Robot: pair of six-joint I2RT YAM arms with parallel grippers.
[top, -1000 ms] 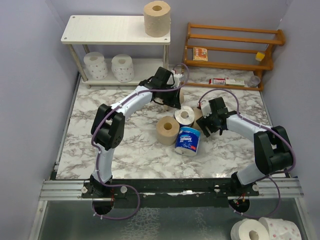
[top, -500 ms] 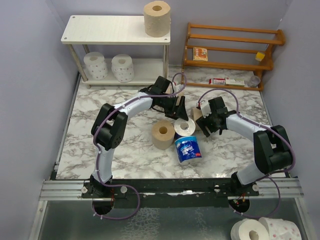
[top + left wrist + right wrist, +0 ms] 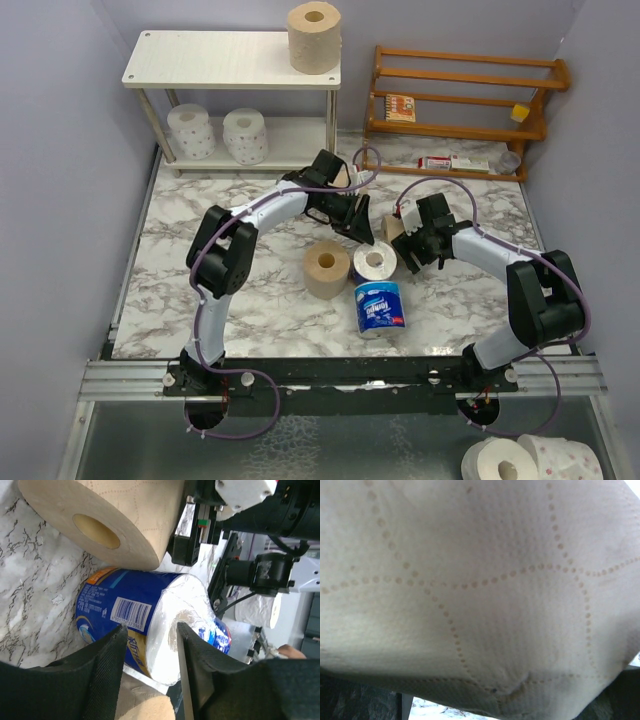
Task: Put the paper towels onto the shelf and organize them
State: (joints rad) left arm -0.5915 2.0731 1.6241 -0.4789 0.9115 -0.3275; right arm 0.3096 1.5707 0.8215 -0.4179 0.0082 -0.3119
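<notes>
From above, the shelf stands at the back left of the marble table. A shelved tan roll sits on its top board and two pink-dotted rolls on its lower board. The left gripper reaches to mid-table, its tips just behind the first blue roll, whose white end is turned up toward the camera. A loose tan roll sits right beside that roll on its left. The second blue roll lies on its side just nearer the arm bases. The right gripper comes in from the right, with a half-hidden tan roll at its tips, close to the left gripper.

In the left wrist view, the left gripper has its fingers spread with nothing between them. The first blue roll lies just beyond the tips, seen through the gap. The half-hidden tan roll lies above it in the picture, with the right gripper against its side. The loose tan roll peeks in at the bottom edge.

In the right wrist view, the half-hidden tan roll fills nearly the whole picture, right up against the camera. Only dark blurs show in the lower corners, so I cannot tell whether this gripper is clamped on the roll.
</notes>
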